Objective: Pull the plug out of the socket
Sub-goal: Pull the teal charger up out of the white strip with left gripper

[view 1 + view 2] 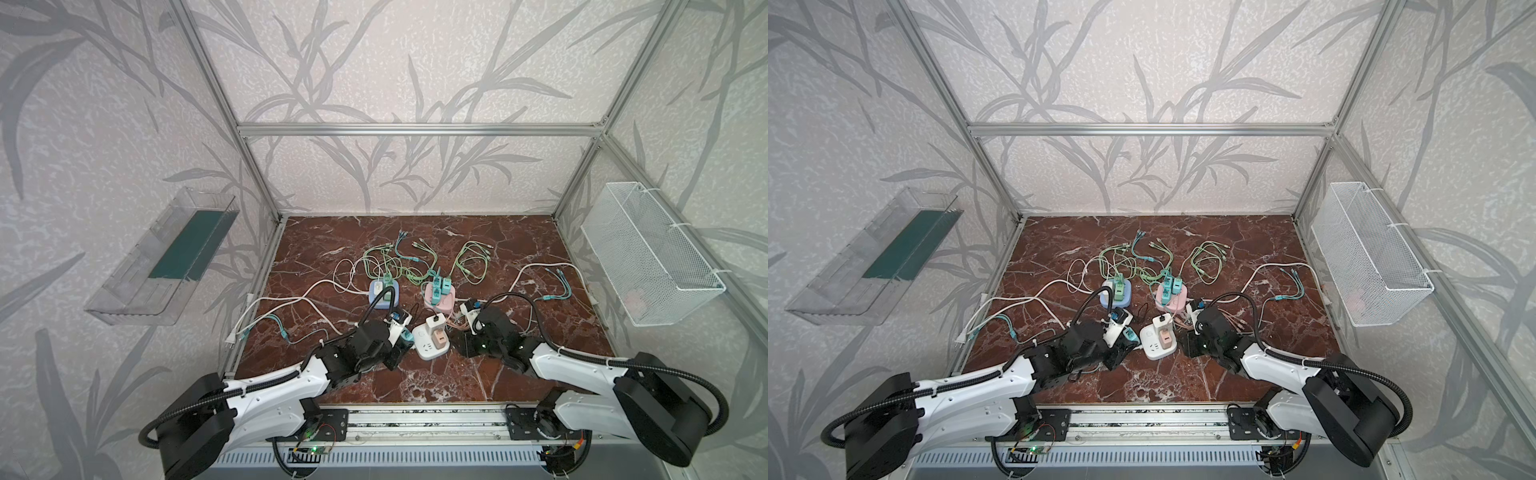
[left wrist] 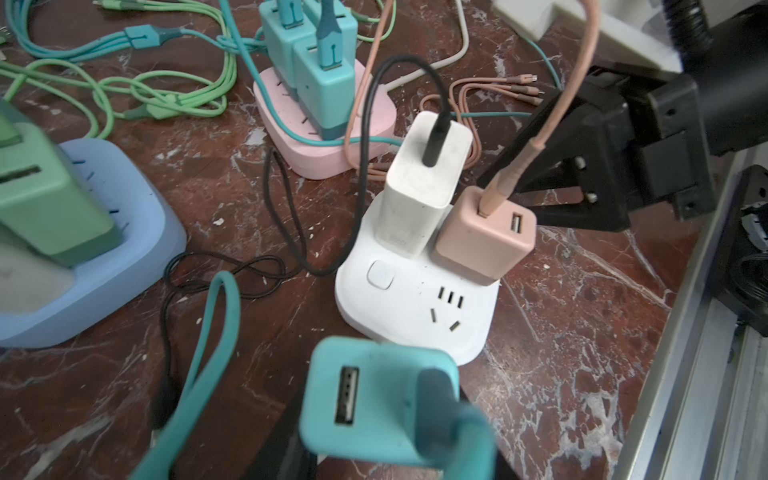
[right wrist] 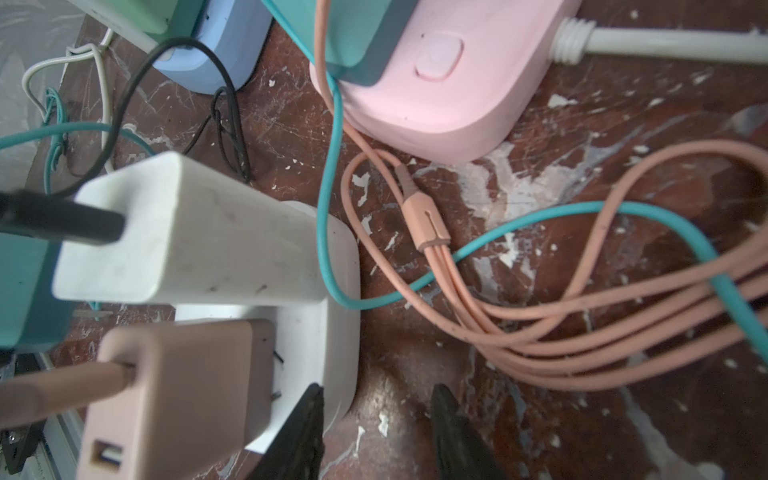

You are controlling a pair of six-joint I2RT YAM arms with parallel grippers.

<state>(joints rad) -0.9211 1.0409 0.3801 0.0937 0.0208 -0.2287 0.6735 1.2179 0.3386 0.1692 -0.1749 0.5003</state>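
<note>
Left end effector [image 1: 401,345] pinches teal plug [image 2: 376,399], apparently clear of white socket [image 2: 415,307], mid-counter [image 1: 415,386] near the front edge. Right end effector [image 3: 378,419] spread, beside socket's rim, probably to brace it against the pull.

I saw my right gripper [image 3: 378,436], jaws apart, beside the white socket [image 3: 340,324], which carried a white plug [image 3: 199,232] and a pink plug [image 3: 183,395].

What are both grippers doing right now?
Left gripper: closed on the teal charger.
Right gripper: jaws open, holding nothing.
</note>
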